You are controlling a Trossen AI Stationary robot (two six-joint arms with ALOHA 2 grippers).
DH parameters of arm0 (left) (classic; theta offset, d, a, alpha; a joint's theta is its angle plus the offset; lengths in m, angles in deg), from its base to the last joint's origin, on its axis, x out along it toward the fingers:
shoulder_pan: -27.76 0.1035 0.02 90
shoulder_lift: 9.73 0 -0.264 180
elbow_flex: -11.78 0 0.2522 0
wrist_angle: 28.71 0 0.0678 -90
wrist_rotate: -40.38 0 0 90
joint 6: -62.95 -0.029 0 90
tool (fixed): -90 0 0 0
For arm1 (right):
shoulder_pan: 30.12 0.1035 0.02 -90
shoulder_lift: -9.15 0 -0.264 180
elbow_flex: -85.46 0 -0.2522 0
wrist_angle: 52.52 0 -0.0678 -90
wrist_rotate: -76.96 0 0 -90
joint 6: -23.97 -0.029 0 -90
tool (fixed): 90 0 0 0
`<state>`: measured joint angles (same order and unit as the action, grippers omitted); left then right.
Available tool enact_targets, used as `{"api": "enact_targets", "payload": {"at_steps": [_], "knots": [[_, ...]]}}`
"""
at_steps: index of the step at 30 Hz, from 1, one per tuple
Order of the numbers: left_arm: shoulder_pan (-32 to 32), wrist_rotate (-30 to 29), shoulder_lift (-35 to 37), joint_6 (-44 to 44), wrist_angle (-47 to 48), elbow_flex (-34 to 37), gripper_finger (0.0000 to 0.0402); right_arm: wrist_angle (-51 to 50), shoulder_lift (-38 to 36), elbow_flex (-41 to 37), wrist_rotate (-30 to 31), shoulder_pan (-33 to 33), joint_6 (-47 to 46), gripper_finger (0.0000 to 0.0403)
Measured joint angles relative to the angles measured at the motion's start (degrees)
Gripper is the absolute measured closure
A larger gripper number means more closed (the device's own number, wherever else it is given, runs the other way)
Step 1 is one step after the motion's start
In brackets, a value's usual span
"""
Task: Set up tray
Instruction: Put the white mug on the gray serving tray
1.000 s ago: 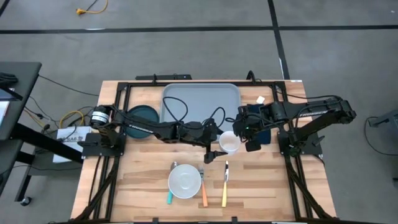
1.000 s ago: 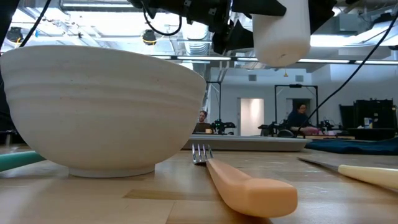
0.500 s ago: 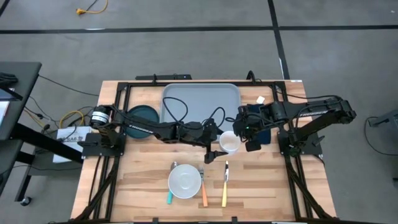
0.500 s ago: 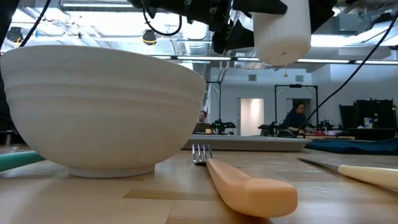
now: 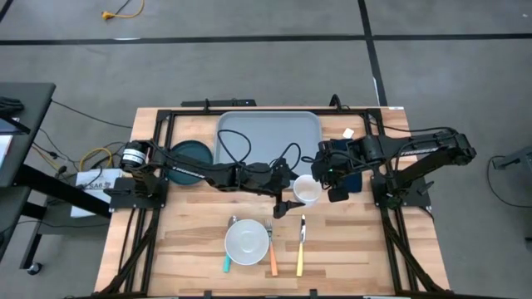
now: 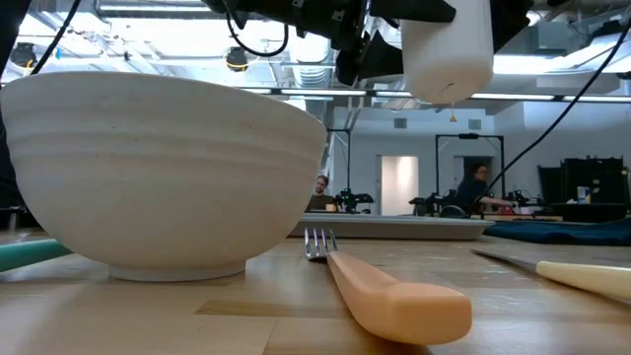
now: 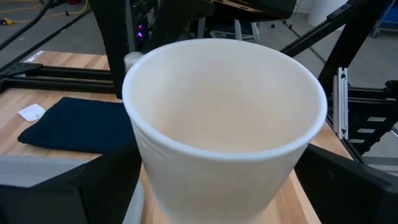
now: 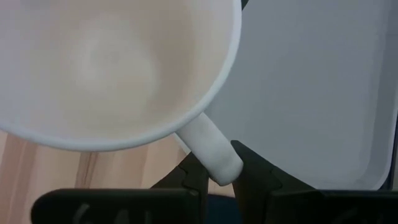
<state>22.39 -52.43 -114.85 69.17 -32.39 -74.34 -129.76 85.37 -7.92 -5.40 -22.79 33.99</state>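
Holding a white mug [image 5: 306, 190] by its handle, our right tool [image 8: 214, 171] is hanging just right of frame centre. Our left tool [image 5: 288, 202], spread wide, is flanking it ungripped. The tray [image 5: 268, 135] is lying up-left, long axis across the desk [image 5: 199, 245].

High view looks straight down over the whole bench [image 5: 199, 249]; low view skims its surface; both wrist views sit close on the white mug [image 7: 224, 124].
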Motion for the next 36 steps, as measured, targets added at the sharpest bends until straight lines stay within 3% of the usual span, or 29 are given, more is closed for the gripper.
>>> {"api": "enact_targets", "payload": {"at_steps": [18, 36], "knots": [[-0.1, -0.2, 0.0, -0.1, 0.0, 0.0, 0.0035, 0.0, 0.0, 0.0, 0.0, 0.0, 0.0, 0.0352], [0.0, -0.3, 0.0, -0.4, -0.5, 0.0, 0.0033, 0.0, 0.0, 0.0, -0.2, 0.0, -1.8, 0.0293]]}}
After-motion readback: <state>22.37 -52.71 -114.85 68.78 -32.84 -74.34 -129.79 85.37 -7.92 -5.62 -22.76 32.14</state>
